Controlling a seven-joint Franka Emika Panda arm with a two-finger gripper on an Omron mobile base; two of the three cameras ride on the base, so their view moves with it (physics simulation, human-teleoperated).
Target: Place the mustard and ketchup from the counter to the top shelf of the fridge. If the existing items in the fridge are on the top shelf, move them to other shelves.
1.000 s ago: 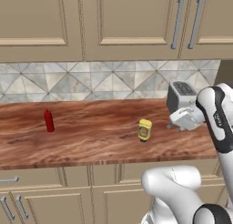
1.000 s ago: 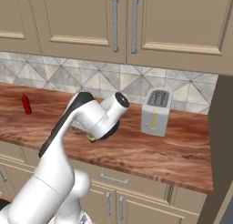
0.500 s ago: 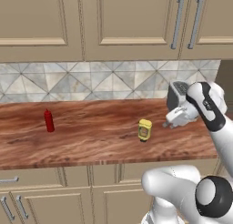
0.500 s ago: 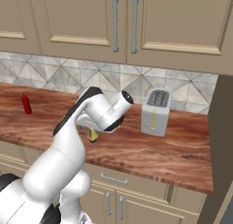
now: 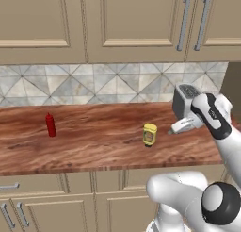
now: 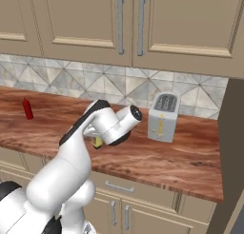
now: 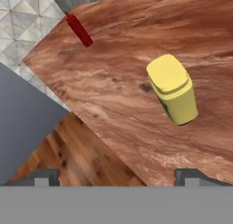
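The mustard (image 5: 149, 134) is a squat yellow bottle standing upright on the counter (image 5: 94, 144) near its front edge. My gripper (image 5: 173, 130) hovers just to its right, a short gap away. In the hand view the mustard (image 7: 173, 89) stands ahead and to the right of the gripper (image 7: 117, 176), whose fingertips (image 7: 45, 176) are wide apart and open with nothing between them. The ketchup (image 5: 50, 125), a slim red bottle, stands far to the left on the counter, ketchup (image 7: 78, 29) far off in the hand view. My arm hides part of the mustard (image 6: 97, 142) in the right base view only. The fridge, its top shelf and the existing items are out of view.
A silver toaster (image 5: 186, 101) stands at the back right of the counter, close behind my hand. Beige wall cabinets (image 5: 117, 23) hang overhead. A tall dark panel (image 6: 233, 147) ends the counter on the right. The wooden floor (image 7: 77, 159) shows past the counter's front edge.
My hand has turned and come down and left from the toaster toward the mustard. Both bottles stand where they were, and the jaws have stayed wide.
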